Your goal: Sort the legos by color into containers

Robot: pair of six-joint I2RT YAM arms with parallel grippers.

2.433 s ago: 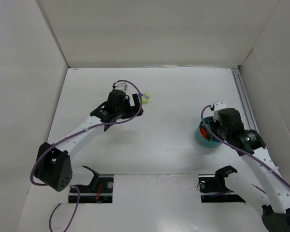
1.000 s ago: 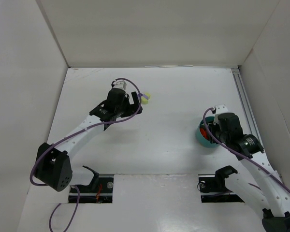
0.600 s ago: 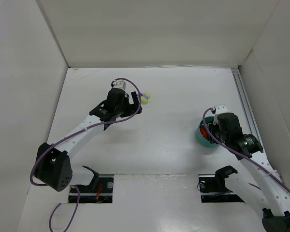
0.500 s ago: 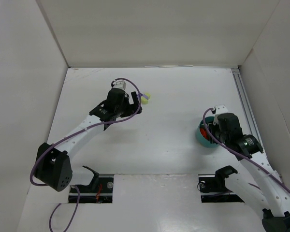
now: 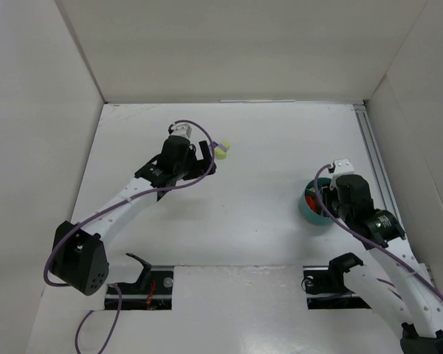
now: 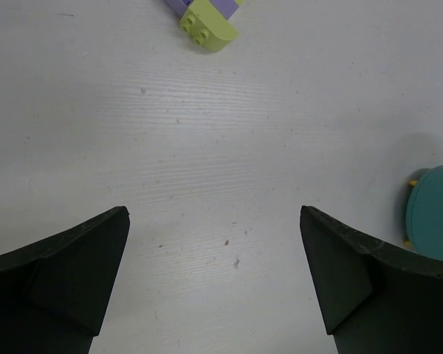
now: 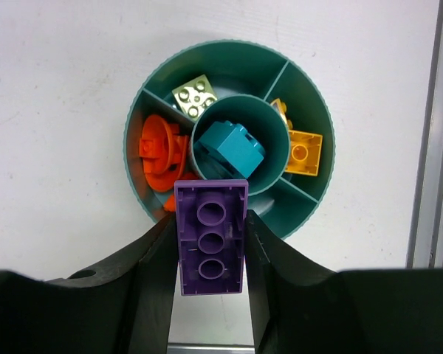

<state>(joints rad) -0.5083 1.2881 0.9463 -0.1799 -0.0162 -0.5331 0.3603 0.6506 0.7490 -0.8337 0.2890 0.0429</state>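
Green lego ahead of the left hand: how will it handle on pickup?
The green lego looks like rigid, light plastic, so probably no flex. Its rounded side may slip in a pinch. It touches a purple piece, which would likely shift too.

White arm links (image 5: 122, 198) join black housings (image 5: 77, 262), black gripper fingers (image 6: 59, 273) and purple cables (image 5: 194, 124).

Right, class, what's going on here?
The right end effector holds a purple brick above the teal bowl, whose compartments already hold orange pieces, a pale green brick, a yellow brick and, in the central cup, a teal brick. The left end effector hangs open over the table, short of a green piece and a purple piece lying together.
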